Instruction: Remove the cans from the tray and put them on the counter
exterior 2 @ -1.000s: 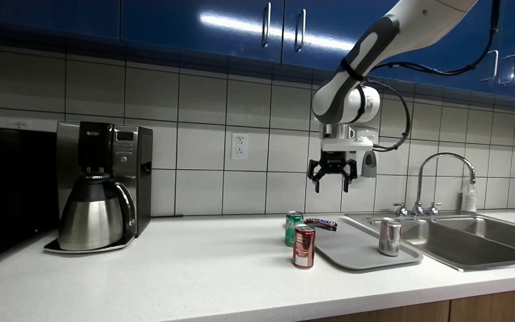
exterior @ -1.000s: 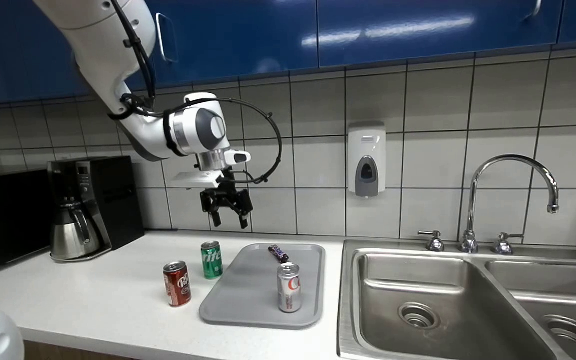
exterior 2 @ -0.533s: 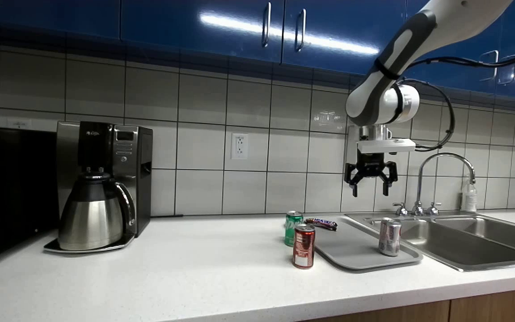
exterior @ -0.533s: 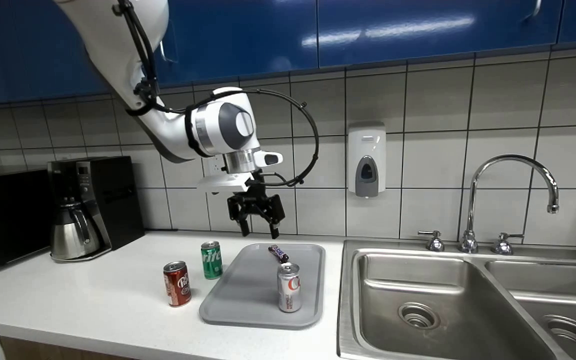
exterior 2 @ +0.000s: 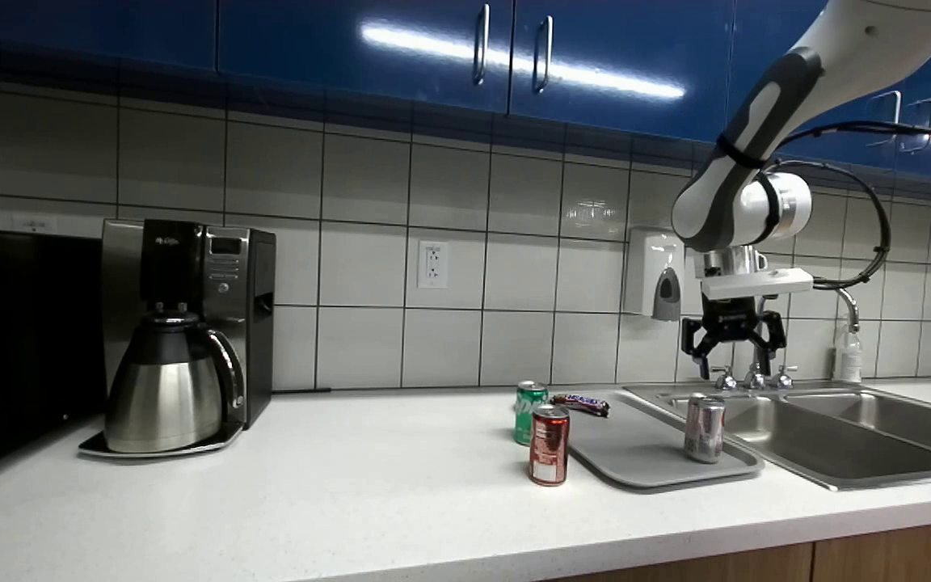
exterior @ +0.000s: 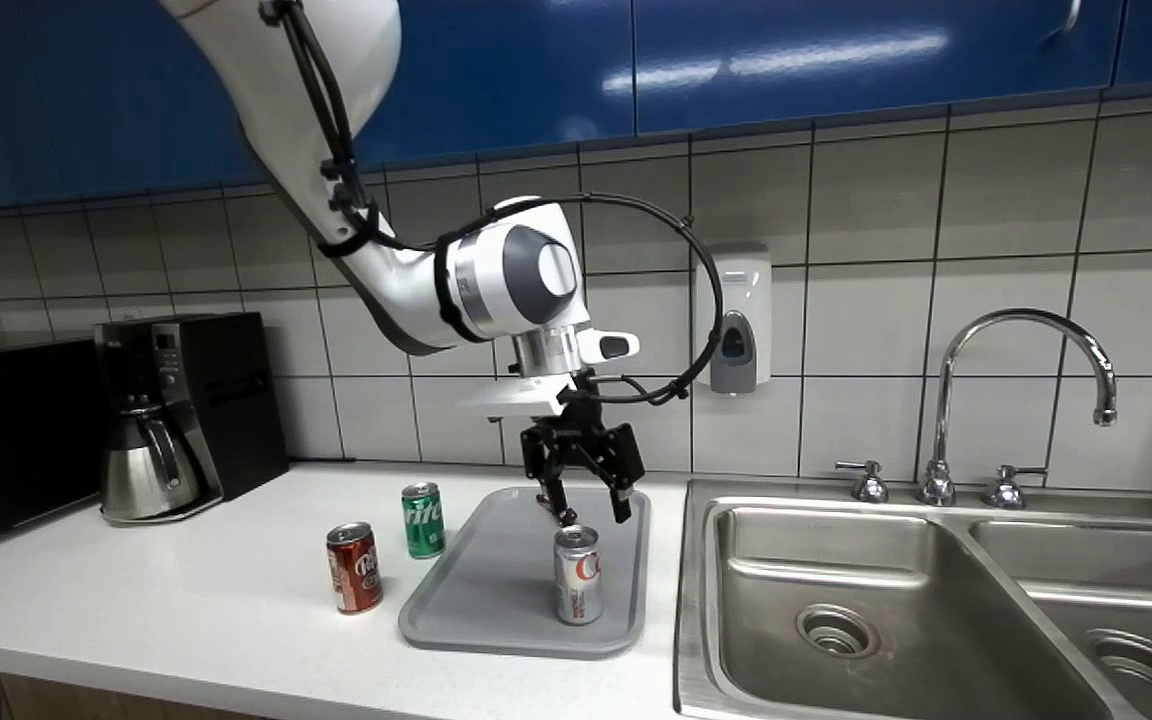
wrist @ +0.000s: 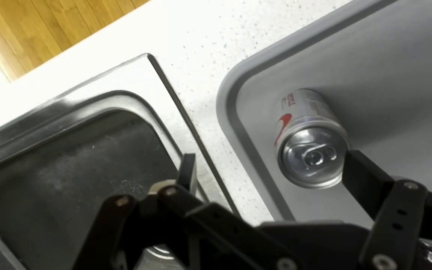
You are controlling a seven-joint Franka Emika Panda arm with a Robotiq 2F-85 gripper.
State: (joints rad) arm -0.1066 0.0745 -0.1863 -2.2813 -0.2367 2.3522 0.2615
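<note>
The silver can (exterior: 578,578) with a red label stands upright on the grey tray (exterior: 486,590), toward its front edge. Open and with nothing between its fingers, my gripper (exterior: 593,512) hangs above the tray, higher than the can's top. In the wrist view the can's lid (wrist: 313,155) lies nearer the right-hand finger (wrist: 366,180), which overlaps its rim in the picture; contact cannot be told. Beside the tray, on the white counter (exterior: 206,580), the red can (exterior 2: 549,453) and the green can (exterior 2: 528,408) stand upright.
A wrapped candy bar (exterior 2: 581,405) lies at the tray's back. The steel sink (exterior: 836,560) with its faucet (exterior: 1026,320) borders the tray's side. A coffee maker (exterior 2: 183,339) stands farther along the counter. A soap dispenser (exterior: 733,320) hangs on the tiled wall near the arm.
The arm has swung toward the sink side and come lower, from above the green can's side to over the tray near the silver can. The cans have stayed put; the gripper has remained open.
</note>
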